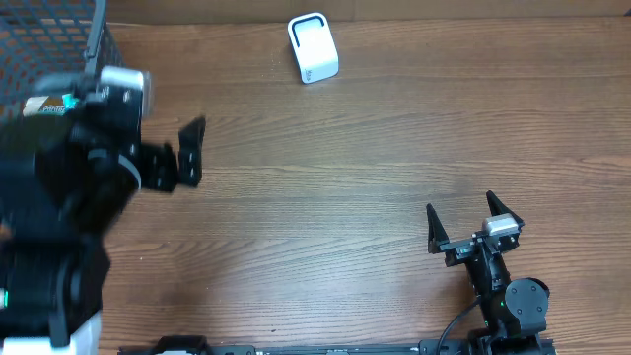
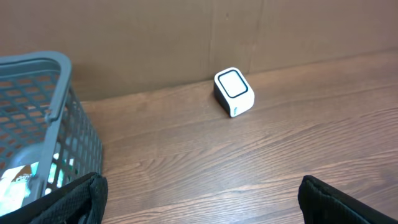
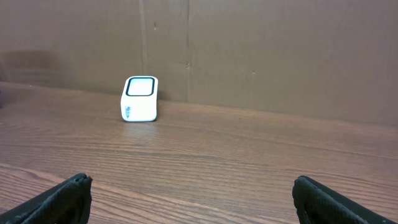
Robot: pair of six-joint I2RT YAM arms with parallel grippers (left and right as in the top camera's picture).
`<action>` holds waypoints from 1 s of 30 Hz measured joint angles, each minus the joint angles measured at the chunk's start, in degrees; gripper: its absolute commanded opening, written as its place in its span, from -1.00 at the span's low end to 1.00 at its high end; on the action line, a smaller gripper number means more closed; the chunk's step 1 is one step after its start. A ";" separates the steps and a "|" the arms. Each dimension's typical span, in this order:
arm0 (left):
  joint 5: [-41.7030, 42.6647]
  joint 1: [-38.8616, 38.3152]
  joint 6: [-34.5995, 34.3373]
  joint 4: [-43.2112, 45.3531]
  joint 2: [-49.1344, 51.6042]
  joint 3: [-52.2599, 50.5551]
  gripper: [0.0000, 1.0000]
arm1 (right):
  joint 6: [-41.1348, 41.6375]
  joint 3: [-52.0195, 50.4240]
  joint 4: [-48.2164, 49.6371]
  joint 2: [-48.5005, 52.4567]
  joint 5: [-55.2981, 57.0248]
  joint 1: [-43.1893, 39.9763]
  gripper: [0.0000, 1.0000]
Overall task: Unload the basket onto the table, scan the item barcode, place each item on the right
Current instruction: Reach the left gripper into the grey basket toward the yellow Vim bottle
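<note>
**Overhead.** The left arm (image 1: 69, 187), blurred, covers the left side of the table (image 1: 335, 168). The left gripper (image 1: 187, 153) appears only as dark fingers, and their spread cannot be judged here. A grey mesh basket (image 1: 49, 39) is cut off at the top-left corner and partly hidden by the arm; its contents are hard to make out. The white scanner (image 1: 314, 47) stands at the far edge, well apart from both arms. The right gripper (image 1: 461, 209) sits near the front edge, jaws wide and empty.

**Left wrist.** The left gripper (image 2: 205, 205) shows only fingertips at the two bottom corners, spread wide with nothing between them. The basket (image 2: 62, 124) is cropped at left. A packet (image 2: 18, 180) lies inside it behind the mesh, with no barcode legible. The scanner (image 2: 234, 92) stands by the back wall (image 2: 186, 37).

**Right wrist.** The right gripper (image 3: 196, 202) likewise shows only corner fingertips, wide apart and empty. The scanner (image 3: 140, 98) stands left of centre against the wall.
</note>
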 measured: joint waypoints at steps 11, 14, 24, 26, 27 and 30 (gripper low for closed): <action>-10.73 1.77 1.07 6.82 9.55 0.66 0.99 | 0.02 0.00 0.00 0.00 0.02 0.00 1.00; -13.16 5.70 0.20 8.28 10.40 0.70 0.99 | 0.02 0.00 -0.04 0.00 0.00 0.00 1.00; -13.57 24.30 -1.46 10.10 13.97 0.72 0.99 | 0.00 0.00 -0.02 0.00 0.02 0.00 1.00; -13.33 27.26 -1.46 9.97 15.26 0.76 0.99 | 0.04 0.00 0.00 0.00 0.02 0.00 1.00; -12.90 28.70 -1.42 9.90 16.09 0.76 0.99 | 0.02 0.00 -0.02 0.00 0.02 0.00 1.00; -10.40 32.30 -1.14 9.90 18.88 0.76 0.99 | 0.02 0.00 0.00 0.00 0.02 0.00 1.00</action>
